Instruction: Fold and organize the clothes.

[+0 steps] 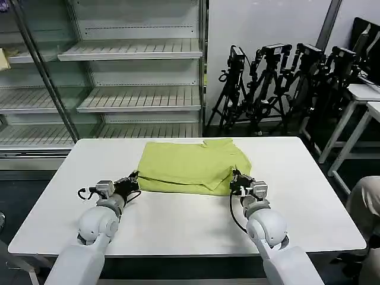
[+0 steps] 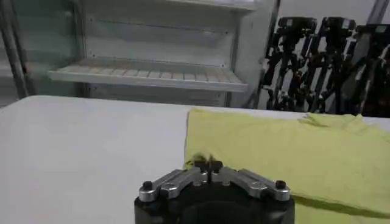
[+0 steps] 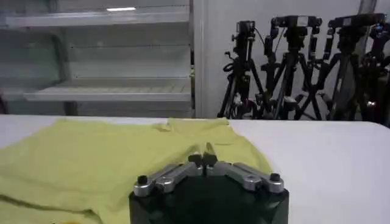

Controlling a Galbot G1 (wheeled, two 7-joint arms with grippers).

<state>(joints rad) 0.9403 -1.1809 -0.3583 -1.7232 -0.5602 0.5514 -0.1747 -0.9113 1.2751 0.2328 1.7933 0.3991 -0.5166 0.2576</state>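
The clothes are one lime T-shirt [image 1: 190, 163], lying partly folded into a rough rectangle at the far middle of the white table [image 1: 178, 219]. My left gripper [image 1: 135, 176] sits at the shirt's near left corner, fingers shut with a small pinch of fabric between the tips. In the left wrist view that gripper [image 2: 209, 164] meets the shirt [image 2: 274, 152] at its edge. My right gripper [image 1: 234, 177] is at the near right corner. In the right wrist view it [image 3: 203, 157] is shut on a raised ridge of the shirt [image 3: 91, 158].
Empty metal shelving [image 1: 136, 71] stands behind the table. A cluster of black camera tripods [image 1: 279, 83] is at the back right, and another white table [image 1: 362, 101] at the far right. Bare tabletop lies between the shirt and the near edge.
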